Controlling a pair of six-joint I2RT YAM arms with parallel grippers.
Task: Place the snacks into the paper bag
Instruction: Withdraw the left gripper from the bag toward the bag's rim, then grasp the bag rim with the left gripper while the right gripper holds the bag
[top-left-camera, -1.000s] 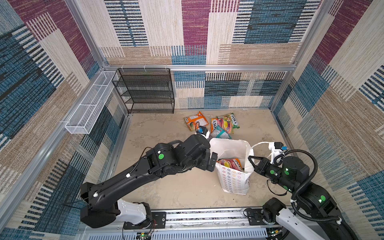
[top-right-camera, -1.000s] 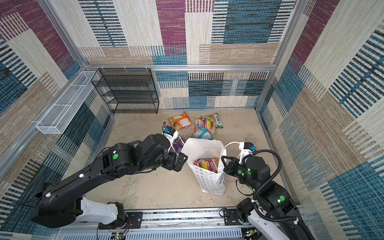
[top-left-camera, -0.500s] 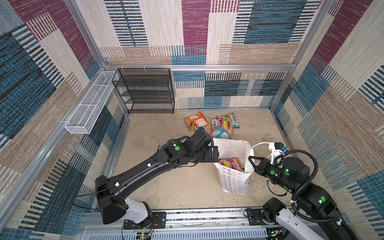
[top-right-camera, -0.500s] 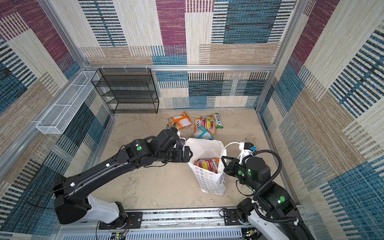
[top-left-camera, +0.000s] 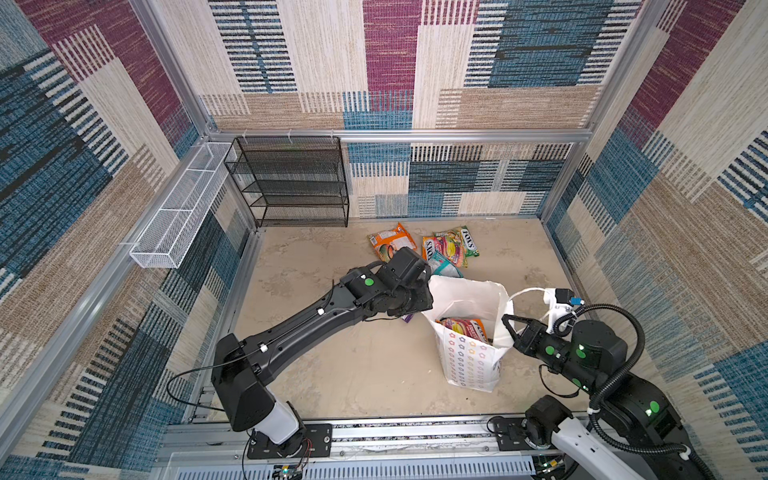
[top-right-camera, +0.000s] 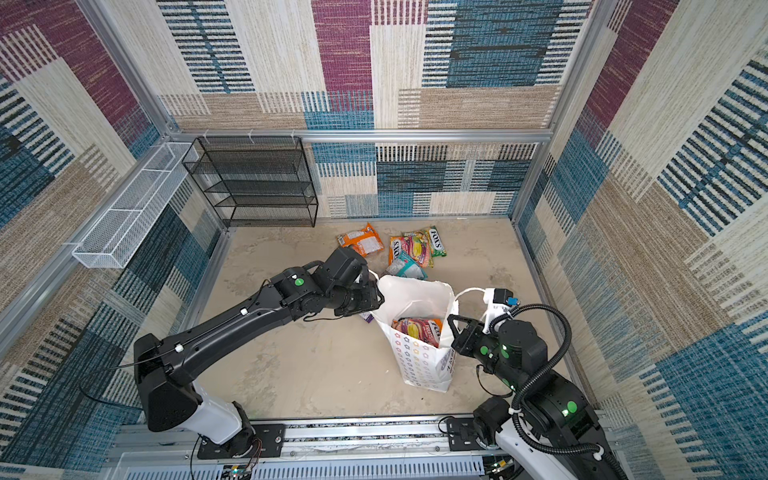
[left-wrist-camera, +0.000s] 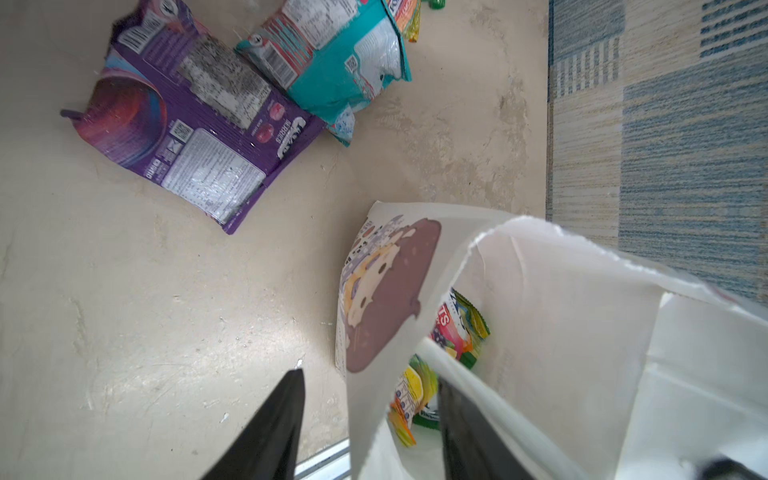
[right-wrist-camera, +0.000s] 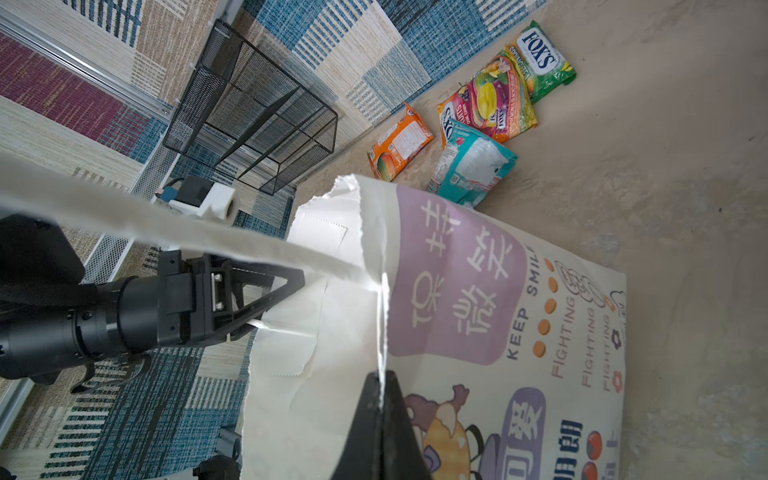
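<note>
Left arm outstretched, claw astride rim of paper bag

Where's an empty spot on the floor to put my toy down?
Bare floor between the rack and the left arm. More between that arm, the bag and the front rail. Crowded behind the bag, where packets lie.

glossy plastic snacks; matt paper bag; metal mesh rack.
</note>
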